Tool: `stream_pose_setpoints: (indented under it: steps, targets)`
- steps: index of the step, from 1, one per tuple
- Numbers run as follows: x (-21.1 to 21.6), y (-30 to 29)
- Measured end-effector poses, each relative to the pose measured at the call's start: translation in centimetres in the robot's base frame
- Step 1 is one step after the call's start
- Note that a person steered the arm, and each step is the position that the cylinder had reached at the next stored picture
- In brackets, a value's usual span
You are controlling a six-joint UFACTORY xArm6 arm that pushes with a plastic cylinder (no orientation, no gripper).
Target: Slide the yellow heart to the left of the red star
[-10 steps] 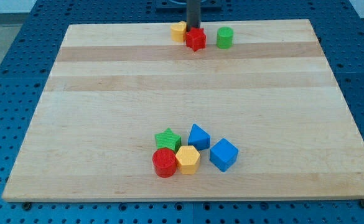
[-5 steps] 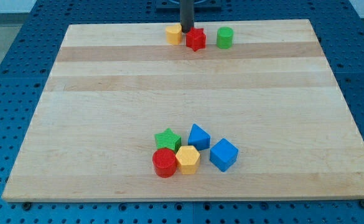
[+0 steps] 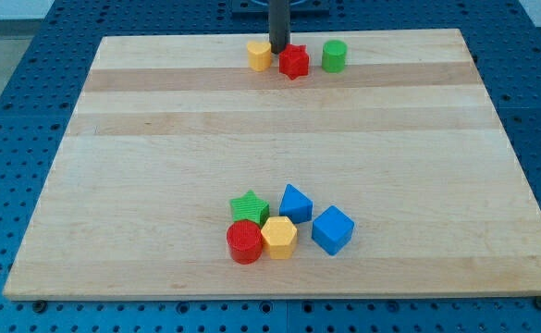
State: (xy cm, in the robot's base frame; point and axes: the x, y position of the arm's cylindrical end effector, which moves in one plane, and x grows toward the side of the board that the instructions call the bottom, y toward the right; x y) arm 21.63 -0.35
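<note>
A wooden board is seen on a blue perforated table. At the upper centre of the frame, the dark rod comes down from the top edge; my tip is set between the yellow heart and the red star, just beside both. Whether either block is actually touched by the tip cannot be told. No hand or gripper is fitted, so nothing is grasped or held; only a plain rod end is shown.

The yellow heart is placed at the view's left of the red star, near the board's top edge, with a small gap between them filled by the rod. A green cylinder is seen to the view's right of the red star, apart from it.

In the lower centre of the frame a tight cluster is found, well apart from the tip: a green star, a red cylinder below it, a yellow hexagonal block touching the red cylinder's right side, a blue block of unclear shape above that, and a blue cube at the cluster's right.
</note>
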Motion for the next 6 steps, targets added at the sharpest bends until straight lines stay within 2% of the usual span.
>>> stream_pose_setpoints:
  steps: [1, 2, 4, 5, 6]
  targets:
    - [-2.0, -1.2]
    - [-1.5, -3.4]
    - [2.0, -3.5]
    - [2.4, -3.8]
    - [2.1, -10.3]
